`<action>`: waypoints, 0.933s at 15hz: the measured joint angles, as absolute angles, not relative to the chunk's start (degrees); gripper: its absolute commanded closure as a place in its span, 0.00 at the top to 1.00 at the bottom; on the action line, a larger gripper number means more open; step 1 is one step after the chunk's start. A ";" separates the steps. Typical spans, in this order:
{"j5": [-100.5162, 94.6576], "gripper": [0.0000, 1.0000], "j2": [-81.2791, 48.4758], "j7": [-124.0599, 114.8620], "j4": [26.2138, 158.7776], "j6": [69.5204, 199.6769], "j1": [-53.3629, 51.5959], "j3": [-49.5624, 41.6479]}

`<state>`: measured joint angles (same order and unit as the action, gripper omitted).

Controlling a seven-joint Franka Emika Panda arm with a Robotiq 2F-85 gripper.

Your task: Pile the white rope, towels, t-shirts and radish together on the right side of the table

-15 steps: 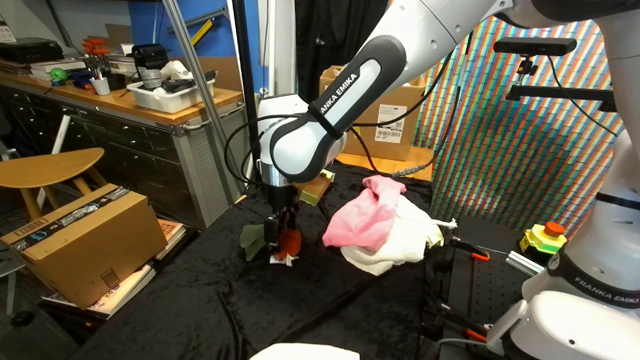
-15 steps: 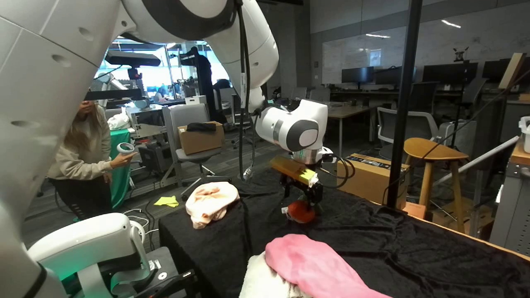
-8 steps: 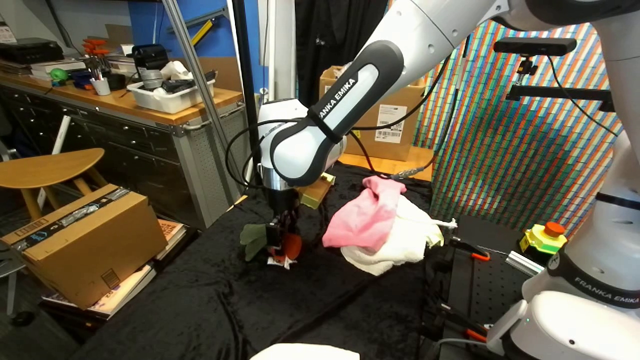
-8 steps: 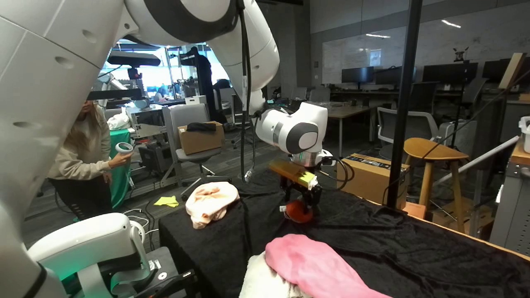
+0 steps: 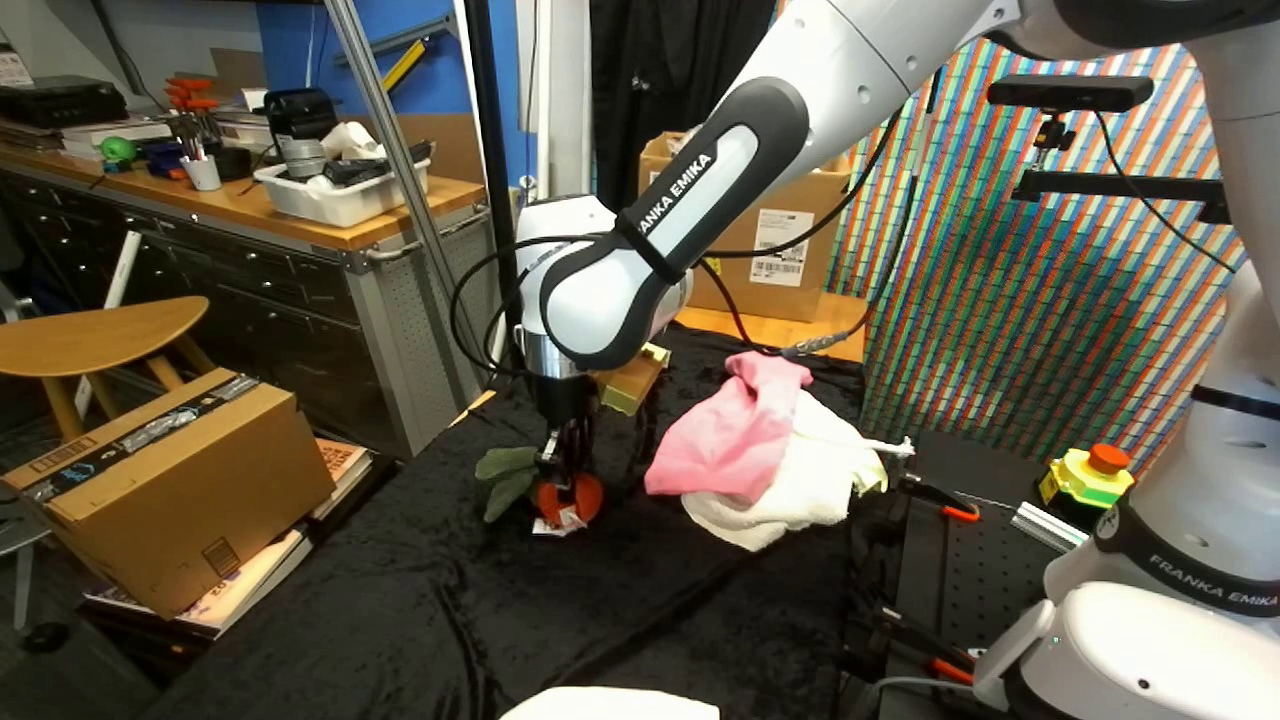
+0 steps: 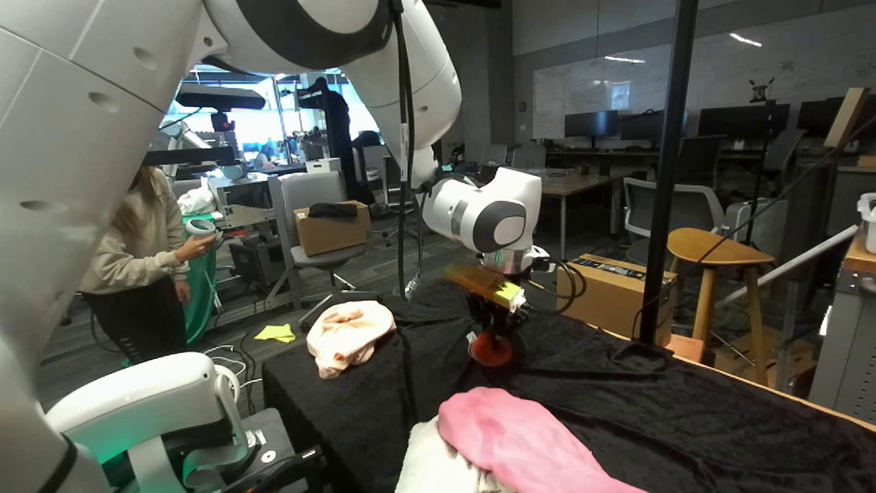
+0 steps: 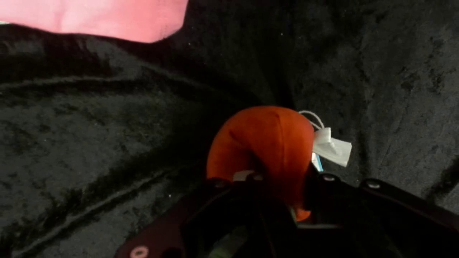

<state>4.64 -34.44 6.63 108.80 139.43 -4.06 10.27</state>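
Pincer (image 7: 283, 179) is gripping the radish (image 7: 267, 139) on the black-covered table (image 5: 640, 610).

Task progress is standing at partial completion, judging by the present layout. A pile is occupying the robot's right, probably the required side: a pink cloth (image 5: 725, 440) is lying over a white towel (image 5: 820, 485), and a strand, probably the white rope (image 5: 885, 446), is resting on the towel with one end projecting beyond its edge. Whether the pink cloth is counting as a t-shirt cannot be told.

Remaining work: the radish is sitting near the pile, apart from it, and is awaiting transfer. A peach cloth (image 6: 349, 334) is lying well apart, at the table edge, and is presumably awaiting collection. A white cloth (image 5: 610, 704) is showing at the lower border of an exterior view; whether it is the same item cannot be told.

Pincer condition: the jaws are standing close together, with only a narrow gap between them, and the radish is filling that gap. They are pressing a deep crease into the soft red body, beside its green leafy top (image 5: 506, 463). The radish is apparently resting on the table, with a label tag (image 7: 333, 147) lying beside it.
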 measured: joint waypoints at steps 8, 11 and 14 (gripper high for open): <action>4.78 0.11 -26.08 6.63 112.35 137.05 -4.06 10.30; 5.65 0.11 -19.88 6.75 116.94 135.70 -3.84 10.30; 6.06 0.11 -13.73 6.80 122.46 134.36 -3.64 9.85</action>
<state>6.06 -13.73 6.80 122.46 134.36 -3.64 9.85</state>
